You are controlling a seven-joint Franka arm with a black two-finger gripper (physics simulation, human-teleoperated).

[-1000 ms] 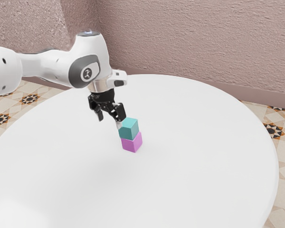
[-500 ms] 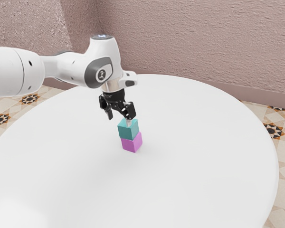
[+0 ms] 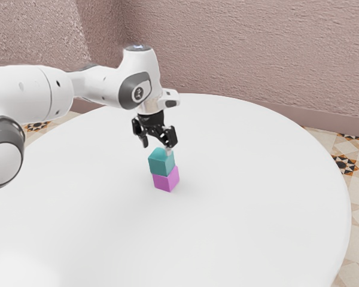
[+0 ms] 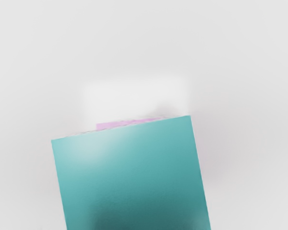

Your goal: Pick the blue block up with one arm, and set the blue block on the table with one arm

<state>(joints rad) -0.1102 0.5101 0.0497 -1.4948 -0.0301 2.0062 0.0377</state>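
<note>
Your gripper (image 3: 157, 145) is open, fingers spread, nothing gripped, just above the blue block (image 3: 161, 162); can't tell if one tip touches it. Block looks teal, sits on the pink block (image 3: 166, 179) on the table (image 3: 257, 209). In your wrist view, blue block is cut off by the frame, hiding most of the pink one.

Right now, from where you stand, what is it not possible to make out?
Purple cube-shaped block: its top, covered by the teal cube-shaped block, both views.
Teal block: one part, cut off by wrist view's lower edge.
Round white table: part of its rim, cut off by exterior view's lower edge.
White arm: its base, cut off by exterior view's left edge.
</note>
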